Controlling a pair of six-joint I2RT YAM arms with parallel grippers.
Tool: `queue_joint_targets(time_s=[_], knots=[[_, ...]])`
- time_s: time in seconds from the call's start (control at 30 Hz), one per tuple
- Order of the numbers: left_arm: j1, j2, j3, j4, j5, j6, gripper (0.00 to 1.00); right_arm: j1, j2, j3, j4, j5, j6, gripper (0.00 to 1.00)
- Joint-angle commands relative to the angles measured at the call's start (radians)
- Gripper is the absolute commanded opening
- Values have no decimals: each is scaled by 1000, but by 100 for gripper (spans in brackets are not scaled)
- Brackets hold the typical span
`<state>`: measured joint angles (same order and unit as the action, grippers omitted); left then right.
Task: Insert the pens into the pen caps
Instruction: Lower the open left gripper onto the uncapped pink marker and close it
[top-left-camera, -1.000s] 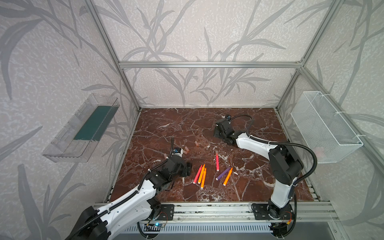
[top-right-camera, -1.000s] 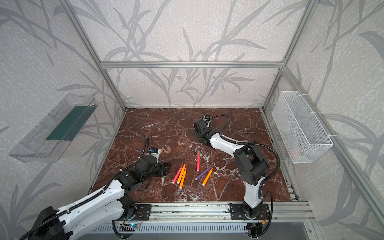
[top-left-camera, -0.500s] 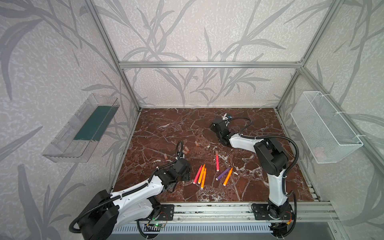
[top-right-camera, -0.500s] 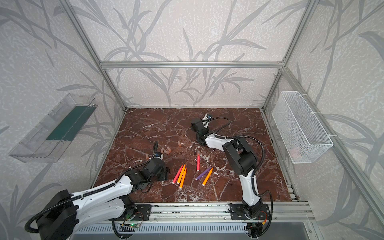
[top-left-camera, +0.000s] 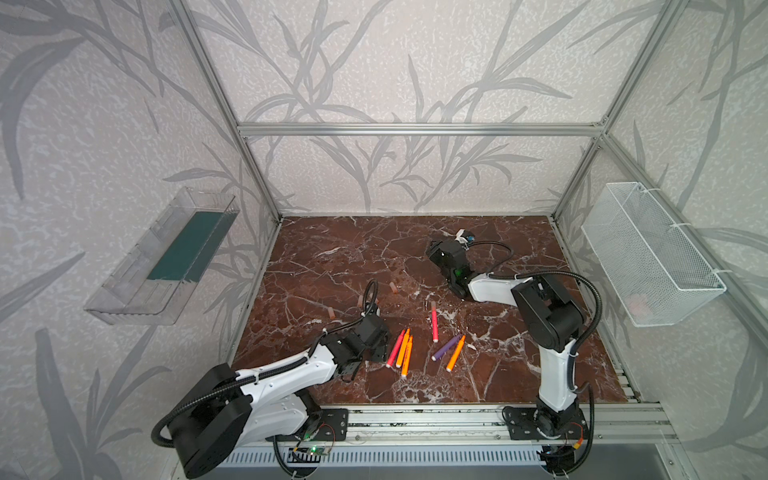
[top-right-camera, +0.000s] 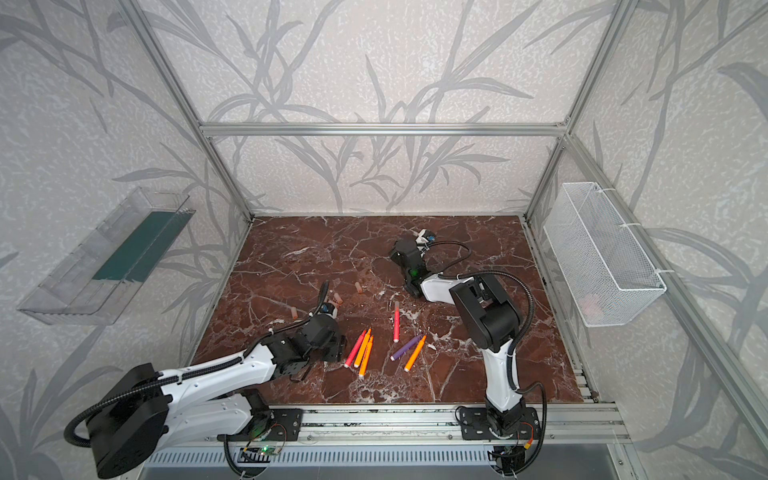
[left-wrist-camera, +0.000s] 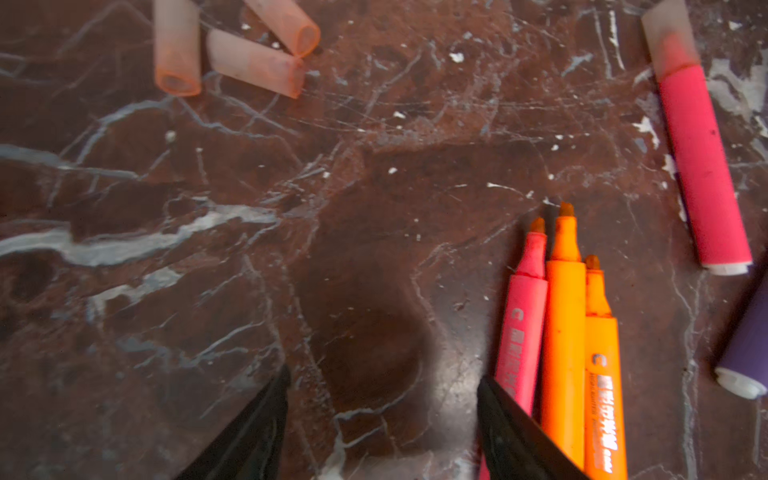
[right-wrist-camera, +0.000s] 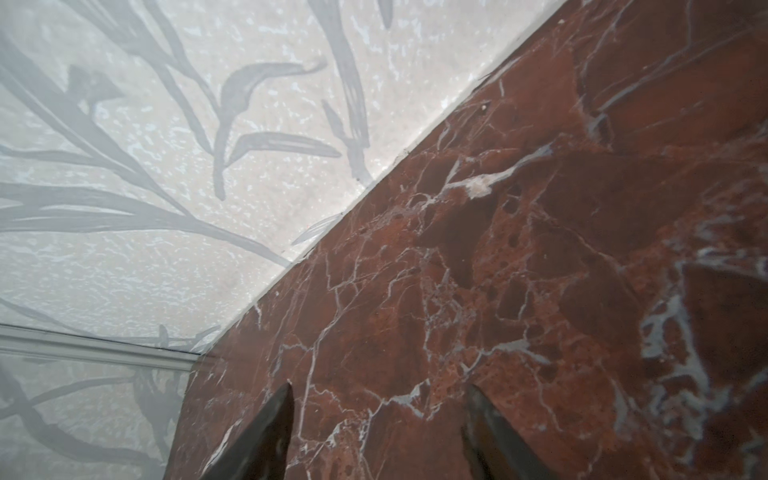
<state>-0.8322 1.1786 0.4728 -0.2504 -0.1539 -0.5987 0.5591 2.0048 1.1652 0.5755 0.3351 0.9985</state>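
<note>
In both top views the pens lie loose toward the front middle of the desk (top-left-camera: 332, 249). A trio (top-left-camera: 400, 348), one pink-red and two orange, lies touching side by side. A purple pen (top-left-camera: 445, 348) and an orange pen (top-left-camera: 456, 354) lie together to its right. A lone pink-red pen (top-left-camera: 434, 323) lies apart behind them. Loose pen caps (top-right-camera: 358, 286) are scattered behind the left arm. The left pincer (top-right-camera: 338, 345) sits low just beside the trio, and the right pincer (top-left-camera: 436, 249) is well apart, toward the back.

The left wrist view shows the left pincer (left-wrist-camera: 382, 376) with jaws spread and nothing between them, one finger (left-wrist-camera: 511, 432) just beside the trio's pink-red pen. Three pen caps (left-wrist-camera: 253, 62) cluster ahead. The lone pink-red pen (left-wrist-camera: 702, 166) looks already capped.

The right wrist view shows the right pincer (right-wrist-camera: 379, 390) gaping and empty over bare desk by the wall (right-wrist-camera: 166, 166).

The step in hand seems to be fetching a pen from the trio. The next move probably calls for a sideways shift so the jaws straddle one pen without dragging its neighbours, while the right pincer stays back.
</note>
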Motion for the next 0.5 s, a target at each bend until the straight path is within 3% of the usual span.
queue_joint_targets(time_s=[0.0,0.47], knots=[[-31,45,44,36,10,12,71,5,-65,-6,2,-37,-23,62],[-87,144,104,-19,-36,-5,63,3,-167,-95,-52,-54,-63,60]])
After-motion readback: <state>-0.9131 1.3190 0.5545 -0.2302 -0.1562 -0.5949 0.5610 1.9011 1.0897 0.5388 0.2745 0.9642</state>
